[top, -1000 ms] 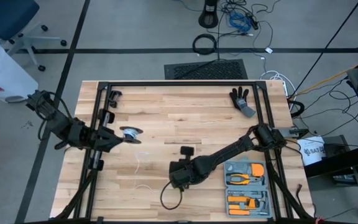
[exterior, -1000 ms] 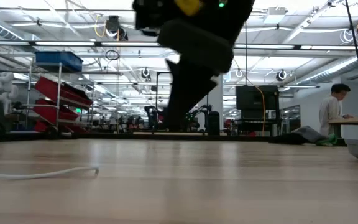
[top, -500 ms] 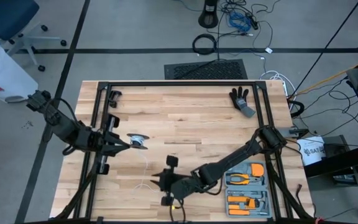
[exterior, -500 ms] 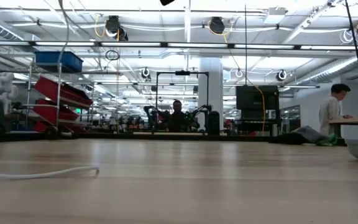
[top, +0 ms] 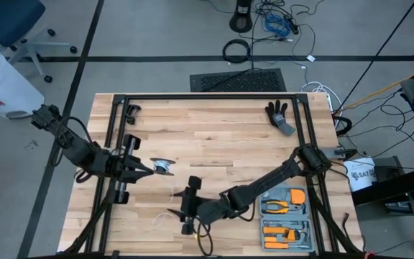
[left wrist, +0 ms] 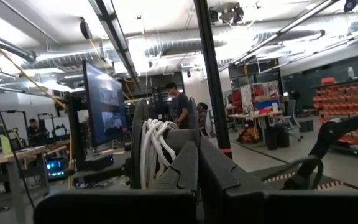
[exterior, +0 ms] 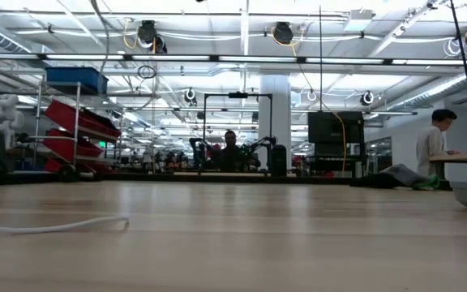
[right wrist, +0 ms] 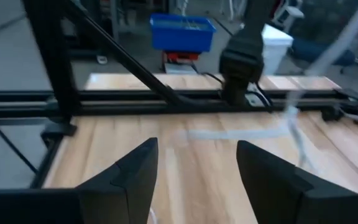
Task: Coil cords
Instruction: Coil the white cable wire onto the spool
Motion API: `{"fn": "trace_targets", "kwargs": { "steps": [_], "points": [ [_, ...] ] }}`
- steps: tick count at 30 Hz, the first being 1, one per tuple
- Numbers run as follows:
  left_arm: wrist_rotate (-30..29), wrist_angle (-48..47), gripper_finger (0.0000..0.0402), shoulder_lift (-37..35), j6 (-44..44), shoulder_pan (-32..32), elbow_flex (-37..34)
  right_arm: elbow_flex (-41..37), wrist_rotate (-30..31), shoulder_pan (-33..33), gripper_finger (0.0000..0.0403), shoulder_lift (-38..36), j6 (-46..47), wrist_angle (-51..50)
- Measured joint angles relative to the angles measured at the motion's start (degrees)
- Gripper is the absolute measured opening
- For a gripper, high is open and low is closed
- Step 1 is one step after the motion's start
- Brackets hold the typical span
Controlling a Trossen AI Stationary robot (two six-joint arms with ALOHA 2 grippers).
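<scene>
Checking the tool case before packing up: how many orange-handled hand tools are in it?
2 clear: pliers in the farther half of the open tool case near the table's right front corner, and orange-handled tools in the nearer half, too small to separate, so more may be hidden.

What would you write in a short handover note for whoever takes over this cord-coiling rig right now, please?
Left gripper: shut on the reel, held over the table's left-centre; the left wrist view shows white cord already wound on it in several turns.
Right gripper: part open, nothing between them, low over the front-centre of the table.
Loose cord: a white length lies on the wood between the reel and the right gripper, with an end near the front edge.
Done: part of the cord is wound.
Left: probably pick up the slack with the right gripper and wind the rest.
</scene>
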Motion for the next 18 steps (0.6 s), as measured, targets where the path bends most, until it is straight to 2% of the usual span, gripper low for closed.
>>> {"fn": "trace_targets", "kwargs": {
  "steps": [5, 10, 13, 18],
  "points": [
    [0.00, -0.35, 0.0002, 0.38, -0.02, 0.00, 0.00, 0.00, -3.71, -0.51, 0.0197, 0.04, -0.81, 5.19],
    [0.00, -0.28, 0.0002, 0.72, -0.04, 0.00, 0.00, 0.00, -3.58, -1.61, 0.0175, 0.04, -0.32, 5.68],
    [0.00, -0.29, 0.0002, 0.74, -0.04, 0.00, 0.00, 0.00, -3.51, -2.21, 0.0141, 0.04, 0.85, 5.26],
    [0.00, -0.28, 0.0002, 0.74, -0.11, 0.00, 0.00, 0.00, -3.50, -2.90, 0.0053, 0.04, 1.15, 4.47]
  ]
}}
